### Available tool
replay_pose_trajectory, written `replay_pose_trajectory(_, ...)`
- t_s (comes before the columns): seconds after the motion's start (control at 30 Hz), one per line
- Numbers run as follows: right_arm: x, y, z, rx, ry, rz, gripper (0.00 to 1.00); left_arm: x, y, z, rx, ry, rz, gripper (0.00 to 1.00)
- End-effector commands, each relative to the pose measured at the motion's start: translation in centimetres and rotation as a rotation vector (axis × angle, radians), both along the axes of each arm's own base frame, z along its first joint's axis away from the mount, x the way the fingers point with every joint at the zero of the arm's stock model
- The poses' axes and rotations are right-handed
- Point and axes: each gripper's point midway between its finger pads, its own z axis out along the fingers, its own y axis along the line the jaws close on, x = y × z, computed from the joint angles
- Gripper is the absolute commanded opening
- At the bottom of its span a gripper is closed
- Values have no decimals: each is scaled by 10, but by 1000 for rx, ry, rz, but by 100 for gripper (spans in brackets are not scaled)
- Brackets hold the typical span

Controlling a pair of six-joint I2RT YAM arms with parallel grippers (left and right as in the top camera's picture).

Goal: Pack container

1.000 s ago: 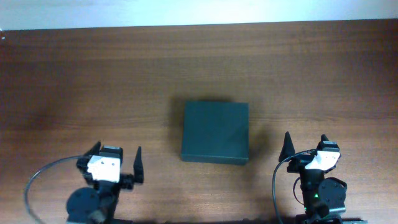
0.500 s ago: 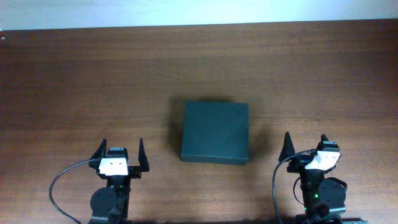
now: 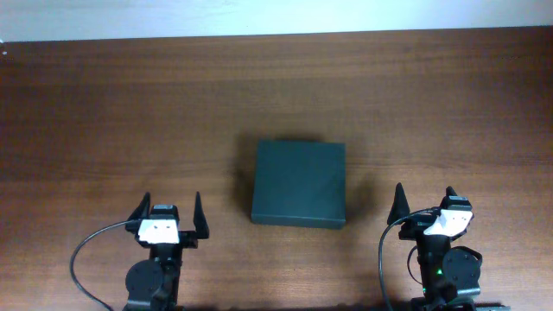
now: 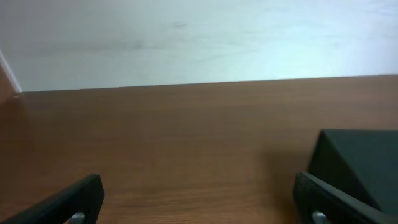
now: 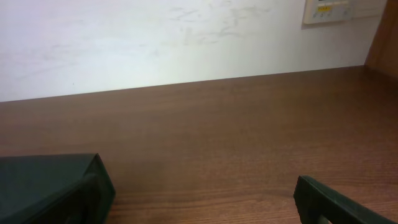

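The container, a dark green-black shallow box with its lid shut, lies in the middle of the brown table. It shows at the right edge of the left wrist view and at the lower left of the right wrist view. My left gripper is open and empty near the front edge, left of the container. My right gripper is open and empty near the front edge, right of the container. Neither gripper touches it.
The wooden table runs back to a white wall. A small wall panel shows at the top right of the right wrist view. A black cable loops beside the left arm's base.
My left arm has swung to the right and turned to face straight ahead, and is still moving. The right arm and the container have not moved.
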Motion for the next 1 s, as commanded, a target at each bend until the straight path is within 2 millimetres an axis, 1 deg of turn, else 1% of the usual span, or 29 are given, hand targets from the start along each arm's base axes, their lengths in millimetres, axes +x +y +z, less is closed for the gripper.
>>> replay_pose_trajectory(0.0,0,1,-3,2,6,6,99,-2,-20,-2,2,0,-126,99)
replay_pose_trajectory(0.97,0,1,-3,2,6,6,99,-1,-17,0,-4,-8,-131,99)
